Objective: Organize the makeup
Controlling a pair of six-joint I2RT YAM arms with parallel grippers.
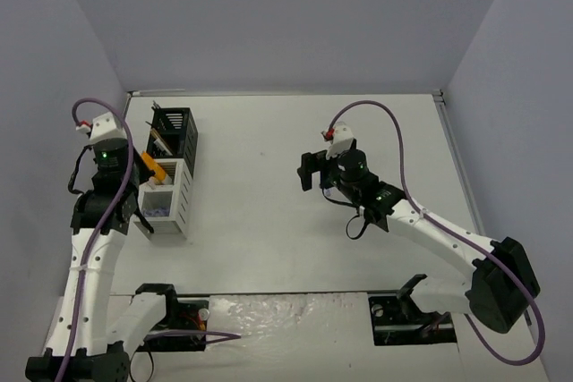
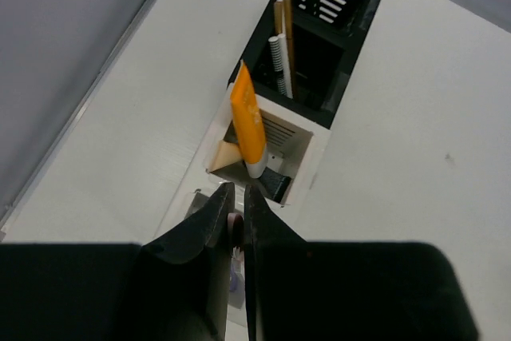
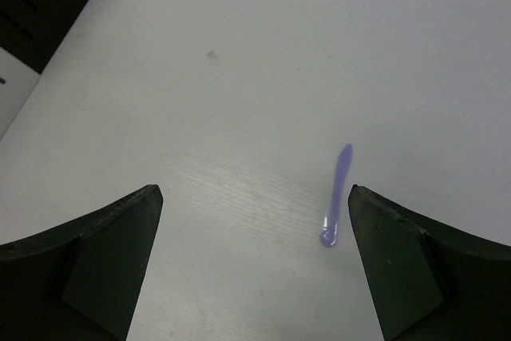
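Left gripper [image 1: 141, 214] pinched shut over the rack; right gripper [image 1: 320, 165] spread wide above a loose purple tool.

From the top camera, the black-and-white slatted plastic compartment rack [image 1: 183, 163] stands on the left side of the white table [image 1: 269, 239]. The orange tube with white cap [image 1: 152, 168] leans in its middle white compartment, and the left gripper hangs over the nearest compartment. The right gripper is well apart, at mid-table. In the left wrist view, the fingers [image 2: 215, 217] leave only a slit, and whether anything is nipped there cannot be told. The orange tube rests cap-down beside a tan wedge-shaped piece [image 2: 223, 156], with thin tan and white pencils [image 2: 280, 45] upright in the far black compartment. In the right wrist view, the jaws stand far apart. The small flat purple plastic tool [image 3: 335, 197] lies on the table between them, nearer the right-hand finger [image 3: 407, 261].
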